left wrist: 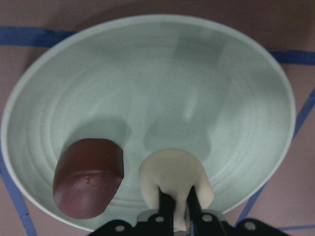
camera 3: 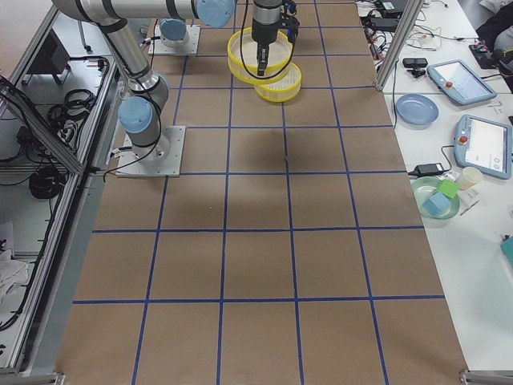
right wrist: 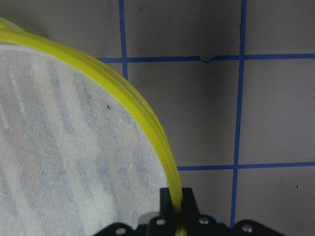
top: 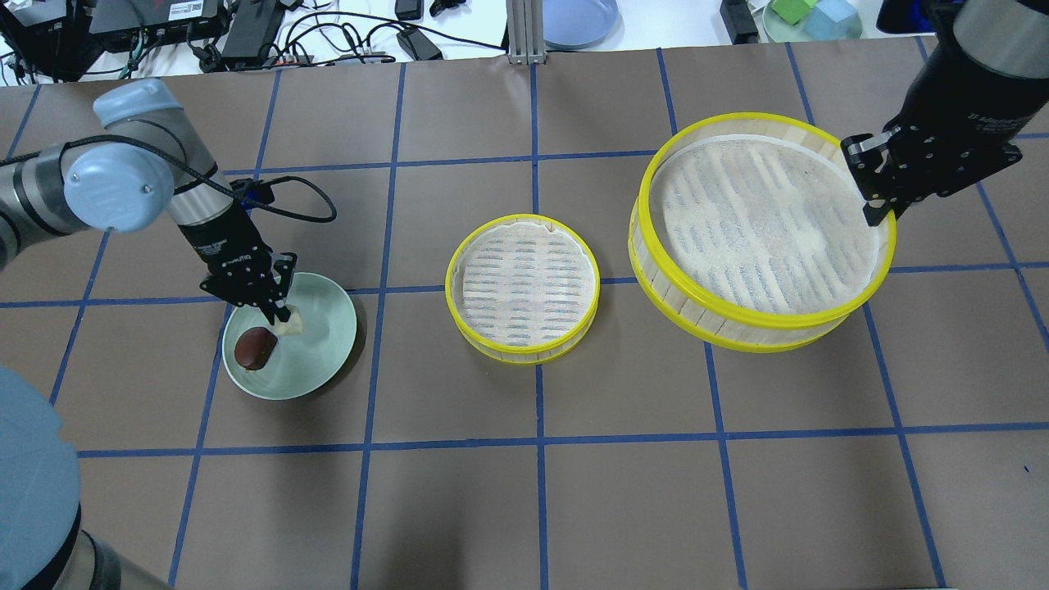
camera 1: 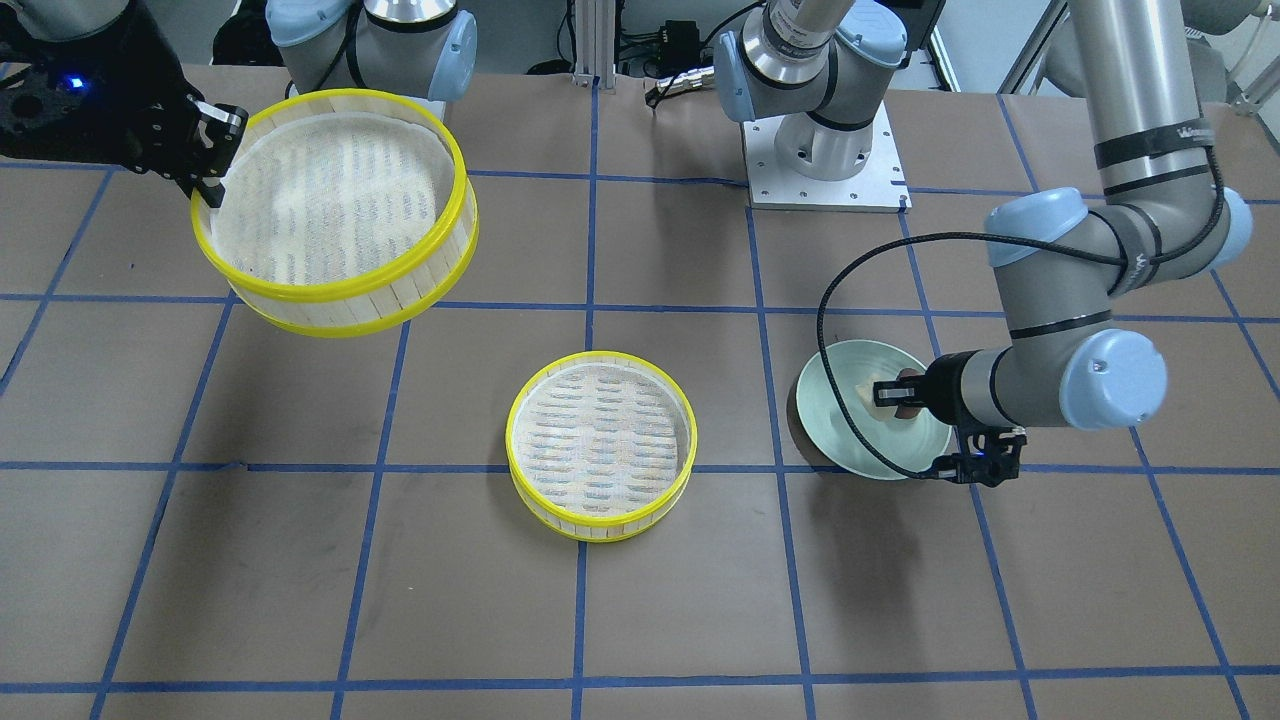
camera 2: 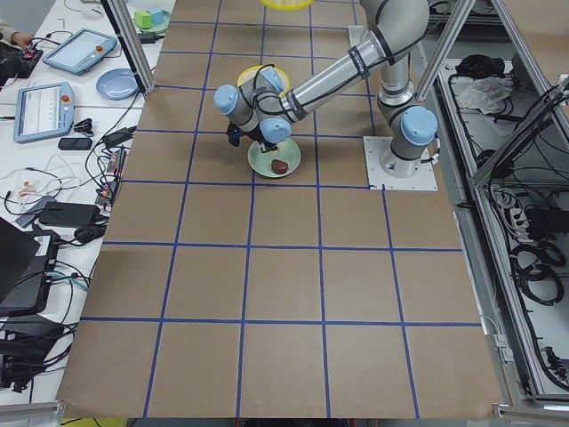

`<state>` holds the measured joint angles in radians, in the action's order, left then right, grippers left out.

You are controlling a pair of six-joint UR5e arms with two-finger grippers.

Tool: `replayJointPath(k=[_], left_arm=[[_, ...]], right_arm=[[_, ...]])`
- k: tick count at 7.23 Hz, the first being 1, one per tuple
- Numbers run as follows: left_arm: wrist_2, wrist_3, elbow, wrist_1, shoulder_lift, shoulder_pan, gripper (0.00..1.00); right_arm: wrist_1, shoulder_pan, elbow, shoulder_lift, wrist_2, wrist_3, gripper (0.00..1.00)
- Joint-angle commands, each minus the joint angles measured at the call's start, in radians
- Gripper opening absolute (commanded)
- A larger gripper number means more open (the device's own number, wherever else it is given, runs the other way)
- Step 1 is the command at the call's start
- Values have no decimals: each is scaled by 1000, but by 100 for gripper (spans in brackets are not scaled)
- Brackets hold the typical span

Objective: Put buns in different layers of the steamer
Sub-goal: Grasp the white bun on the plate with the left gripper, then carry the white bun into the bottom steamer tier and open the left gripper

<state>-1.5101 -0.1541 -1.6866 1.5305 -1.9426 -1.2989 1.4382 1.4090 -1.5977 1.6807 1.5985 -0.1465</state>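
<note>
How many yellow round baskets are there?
2. The resting basket sits empty on the table, mid-view. The lifted basket hangs tilted in the air, its rim pinched by the right pincer. None seems hidden.

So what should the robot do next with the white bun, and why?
Probably lift the white bun straight up off the plate. The left fingers pinch it, the low tier sits empty, and the right fingers hold the top tier aside in the air.
</note>
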Motion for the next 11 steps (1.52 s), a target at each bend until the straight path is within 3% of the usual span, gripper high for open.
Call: replayJointPath(k=[1,3,5,8,9,10,11], left_arm=[[85,124,160,123,25,-22,0],[190,228,160,105,43,-110,0],[340,426,151,-33,18,-216,0],[435,559,44,-304,-24,-331,0],[435,605,29,-372,-45,-377,19],[435,623,28,-375,-55,-397,80],[433,628,31,-374,-56,-398,99]], right_arm=[[10,1,-1,1,0,-7,0],[5,1,-2,1,4,-10,0],[5,2,-2,1,6,-15,0],[-4,1,-2,1,8,-13,0],[-2,1,-2,1,8,-15,0],[-2,1,-2,1,6,-15,0],[-5,1,-4,1,9,-15,0]])
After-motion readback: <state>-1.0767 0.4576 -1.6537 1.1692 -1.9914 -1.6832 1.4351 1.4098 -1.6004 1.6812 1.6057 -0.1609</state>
